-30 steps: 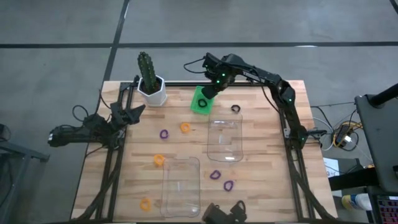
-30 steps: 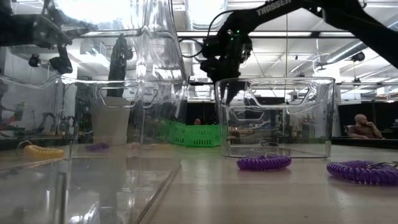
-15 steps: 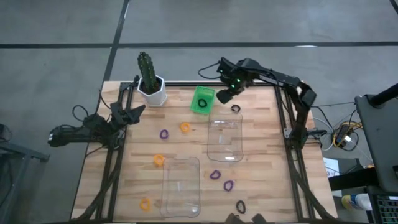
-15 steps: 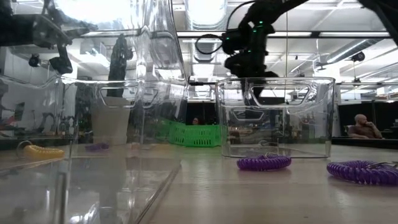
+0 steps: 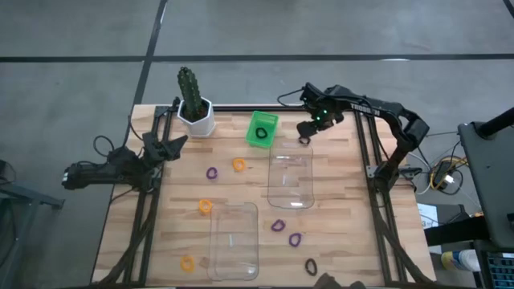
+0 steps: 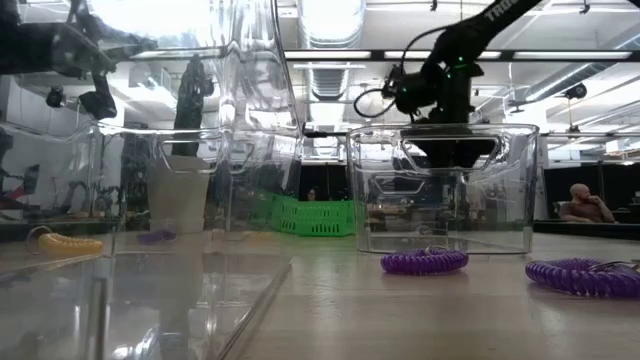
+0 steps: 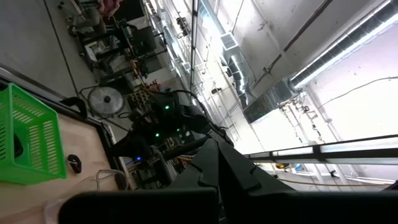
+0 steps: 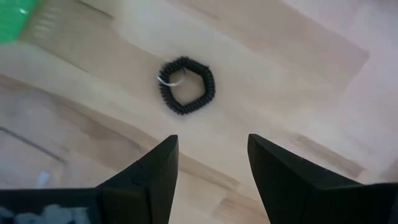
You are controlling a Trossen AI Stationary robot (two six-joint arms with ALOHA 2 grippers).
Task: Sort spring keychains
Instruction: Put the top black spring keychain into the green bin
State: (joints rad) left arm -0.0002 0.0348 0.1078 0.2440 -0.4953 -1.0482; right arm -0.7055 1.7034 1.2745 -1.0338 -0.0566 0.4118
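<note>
Where it hung over the green bin (image 5: 262,128) before, right arm's parted fingers (image 8: 210,163) now above black keychain (image 8: 186,85).

The right arm (image 6: 500,12) bears white lettering "TROS" (rest cut off).

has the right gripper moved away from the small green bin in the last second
Yes. In the high view the open right gripper has swung rightward off the small green bin and now hangs over the black coiled keychain.
</note>
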